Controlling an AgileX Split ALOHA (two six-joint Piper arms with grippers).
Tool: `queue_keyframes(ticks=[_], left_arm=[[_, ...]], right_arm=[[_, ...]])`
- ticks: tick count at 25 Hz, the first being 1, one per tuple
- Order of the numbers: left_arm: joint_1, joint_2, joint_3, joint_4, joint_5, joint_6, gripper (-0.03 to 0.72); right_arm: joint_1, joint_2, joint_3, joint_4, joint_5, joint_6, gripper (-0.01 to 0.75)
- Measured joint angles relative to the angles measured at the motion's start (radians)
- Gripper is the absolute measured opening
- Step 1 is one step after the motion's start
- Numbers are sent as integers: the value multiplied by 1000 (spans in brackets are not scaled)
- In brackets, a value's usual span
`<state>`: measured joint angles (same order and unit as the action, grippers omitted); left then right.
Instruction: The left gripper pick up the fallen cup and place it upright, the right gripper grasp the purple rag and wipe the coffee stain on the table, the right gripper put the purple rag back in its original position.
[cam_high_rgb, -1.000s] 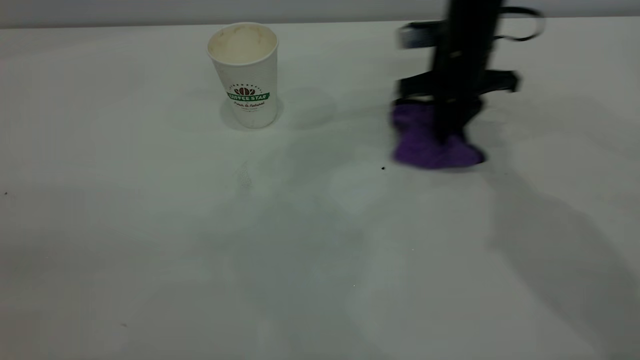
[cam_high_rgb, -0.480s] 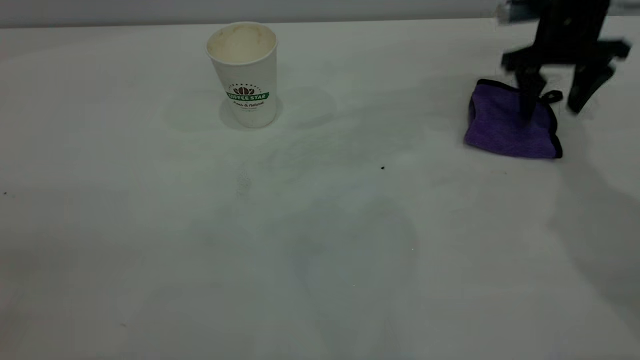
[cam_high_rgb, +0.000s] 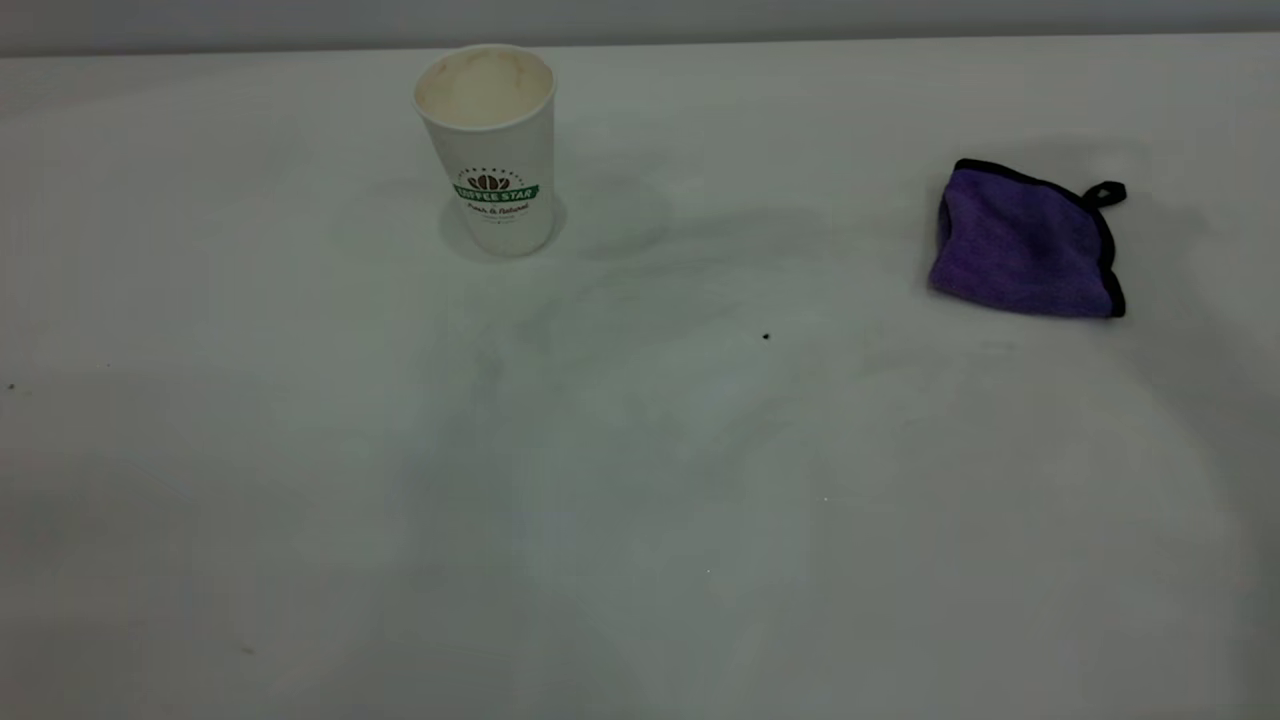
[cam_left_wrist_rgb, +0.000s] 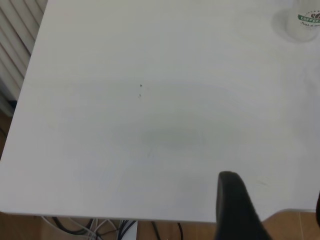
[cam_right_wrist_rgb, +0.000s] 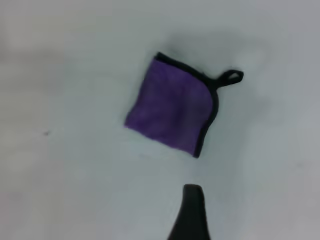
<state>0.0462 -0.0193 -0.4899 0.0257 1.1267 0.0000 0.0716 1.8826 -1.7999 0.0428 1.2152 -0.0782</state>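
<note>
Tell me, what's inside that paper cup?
The cup stands upright; its visible inner wall is cream with brown stains, and no liquid shows. Its bottom is hidden from this angle.

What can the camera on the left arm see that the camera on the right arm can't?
Only the left wrist view shows the cup, standing upright at the far corner of the picture, plus the table's edge with cables and floor beyond it. Only the right wrist view shows the purple rag, lying flat and folded with its black loop sticking out from one corner. Both show the white table and one dark finger of their own arm's jaws poking into the picture, touching nothing. Neither shows a coffee stain.
</note>
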Motion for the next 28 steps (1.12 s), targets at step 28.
queue_keyframes(ticks=[28], left_arm=[[0,0,0,0,0,0,449]], right_arm=[[49,-1657,1321,-4,-97,21,689]])
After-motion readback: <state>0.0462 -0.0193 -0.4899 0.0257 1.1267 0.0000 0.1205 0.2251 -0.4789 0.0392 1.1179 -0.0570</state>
